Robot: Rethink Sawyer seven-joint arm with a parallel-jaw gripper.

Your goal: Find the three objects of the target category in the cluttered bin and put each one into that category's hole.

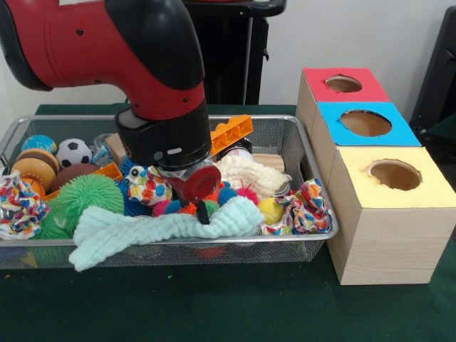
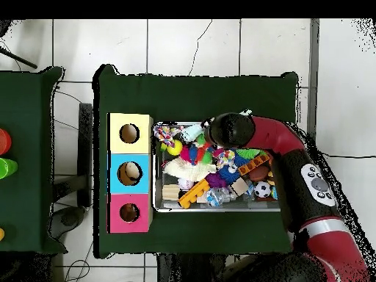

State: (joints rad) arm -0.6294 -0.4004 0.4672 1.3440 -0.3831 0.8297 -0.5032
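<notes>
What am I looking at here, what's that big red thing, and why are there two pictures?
The red and black thing is a robot arm. Its end is lowered into a wire basket full of toys on a green table. The arm's bulk hides most of the gripper, so I cannot tell if anything is held.

One picture is taken from across the table, facing the robot. The other looks straight down from above, where the arm curves in from the lower right.

In the basket lie a soccer ball, a green spiky ball, an orange brick, a pale blue cloth and more. Beside it stands a wooden box with red, blue and yellow tops, each with a round hole.
</notes>
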